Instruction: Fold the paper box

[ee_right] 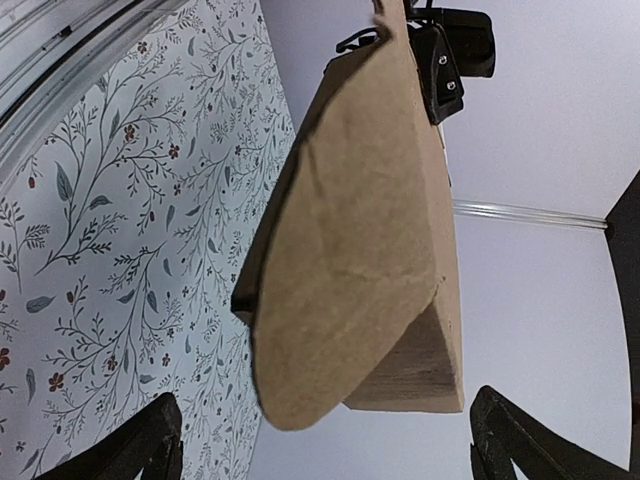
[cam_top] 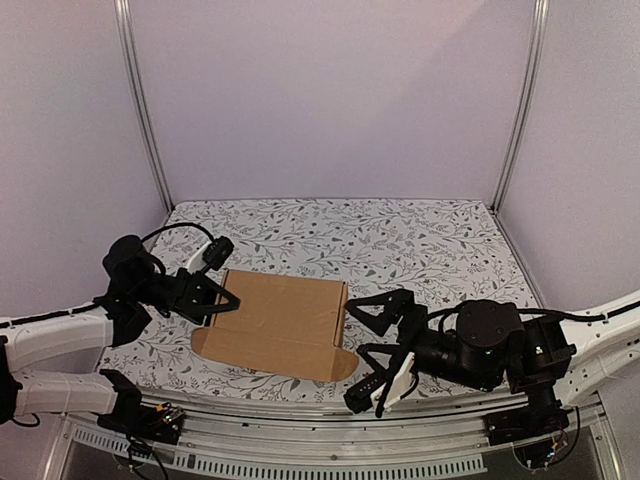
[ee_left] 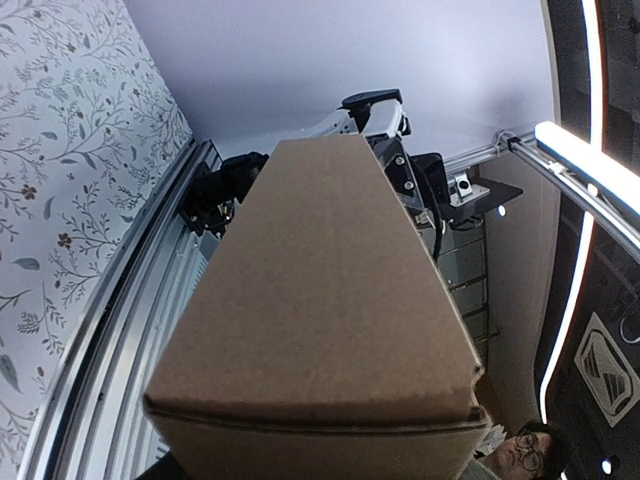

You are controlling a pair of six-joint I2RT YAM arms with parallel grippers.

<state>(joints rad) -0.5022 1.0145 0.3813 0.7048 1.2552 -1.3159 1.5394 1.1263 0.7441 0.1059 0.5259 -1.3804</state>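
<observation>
right gripper (cam_top: pixel 362 353) spread, left gripper (cam_top: pixel 222 296) pinching box (cam_top: pixel 283 322)

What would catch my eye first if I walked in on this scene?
The brown paper box, held up above the flower-patterned table. The left hand seems to pinch its left edge, while the right hand stands wide open at its right edge.

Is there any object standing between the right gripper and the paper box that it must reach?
No, nothing visible stands between them. The right gripper, jaws open wide, faces the right end of the paper box directly, with only floral table cover beneath. The left gripper grips the box's opposite end.
</observation>
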